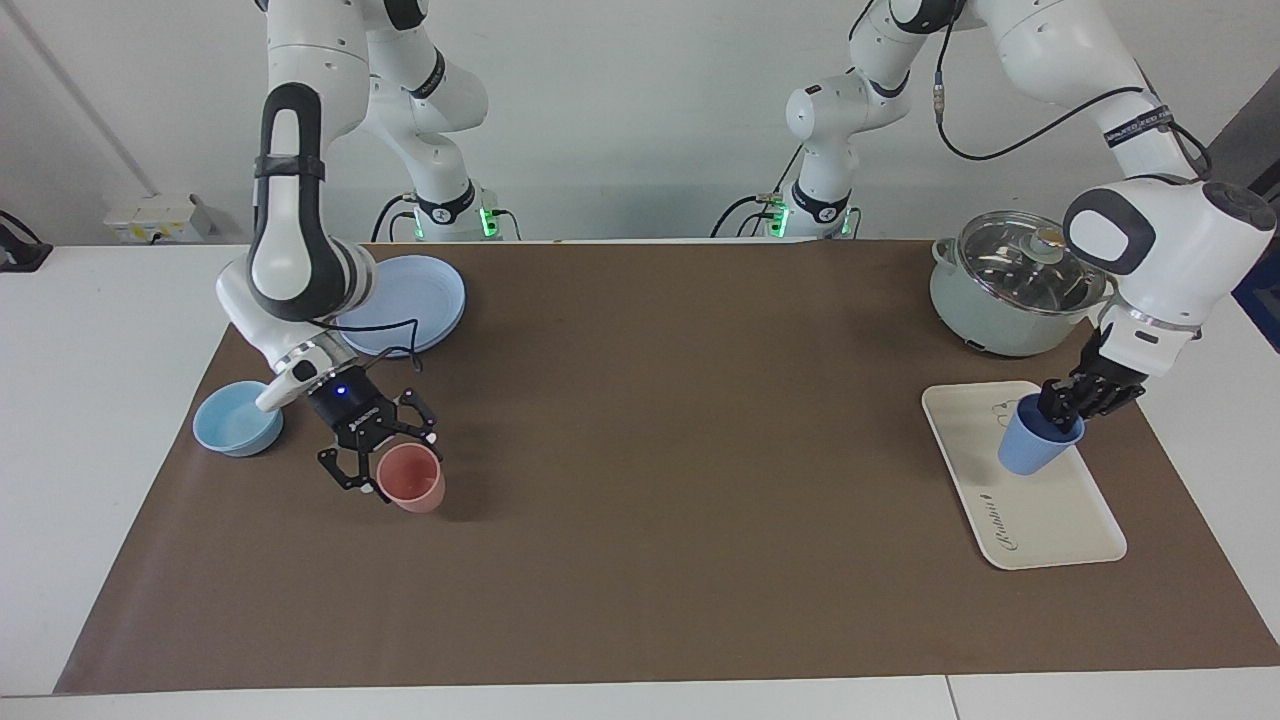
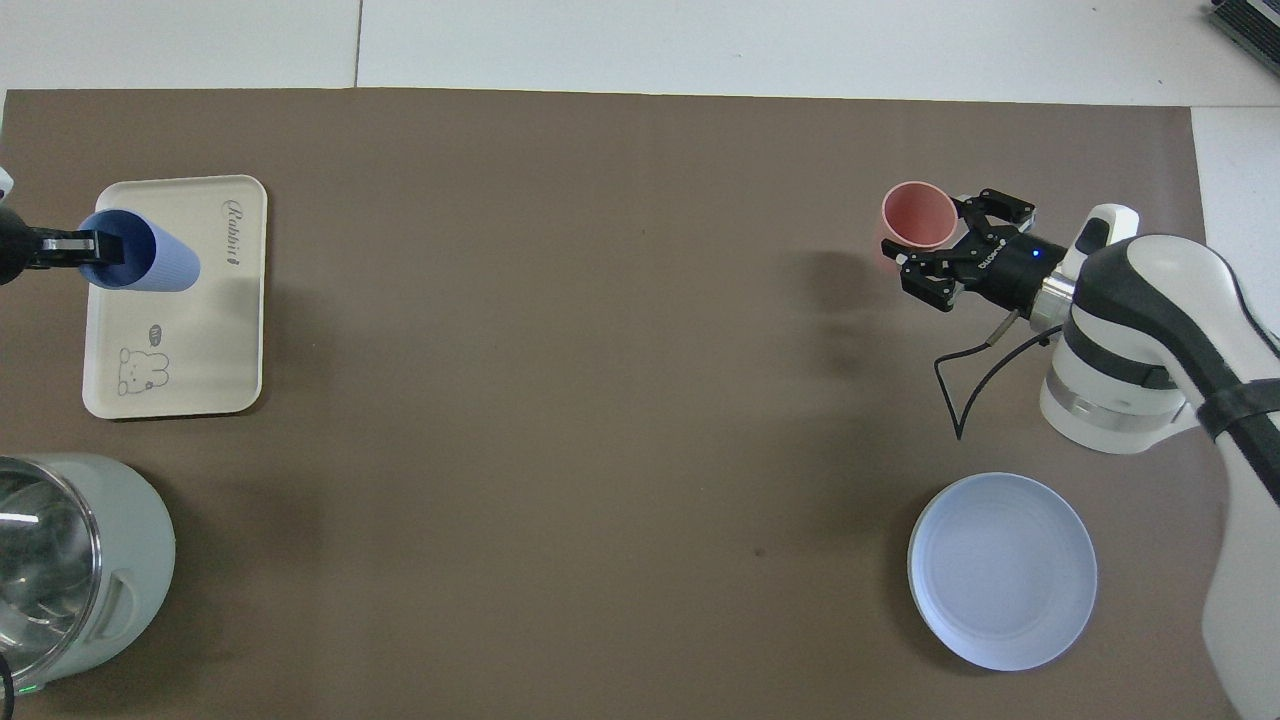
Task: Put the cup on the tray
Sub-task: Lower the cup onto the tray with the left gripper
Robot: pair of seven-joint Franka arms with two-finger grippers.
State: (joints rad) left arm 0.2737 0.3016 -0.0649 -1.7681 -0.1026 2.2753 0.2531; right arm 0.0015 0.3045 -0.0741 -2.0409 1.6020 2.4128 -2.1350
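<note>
Periwinkle-blue cup (image 1: 1035, 446) hangs tilted over the cream-white tray (image 1: 1040, 520), its rim pinched by the left claw (image 1: 1062, 408); from the facing side I cannot tell whether its base touches the tray or hovers just above it. The claw's fingers are closed on the cup's lip, one inside and one outside. From overhead the cup (image 2: 140, 258) covers part of the tray (image 2: 200, 340) near the script-lettering end, and the left claw (image 2: 60, 245) is cut off at the picture's edge.

Nearer to the robots than the tray stands a pale green pot with a glass lid (image 1: 1010, 290), partly hidden by the left arm's wrist and, from overhead, cut off at the corner.

Toward the right arm's end of the brown surface (image 1: 650, 450), the right claw (image 1: 385, 465) sits with its fingers spread wide around a salmon-pink cup (image 1: 412, 478). Whether the fingers touch it I cannot make out. Beside it lies a low light-blue bowl (image 1: 238, 418), partly covered by the right arm and not visible from overhead. A round blue plate (image 1: 420, 300) lies nearer to the robots.

Counted: two cups, one tray, one pot, one bowl, one plate.
</note>
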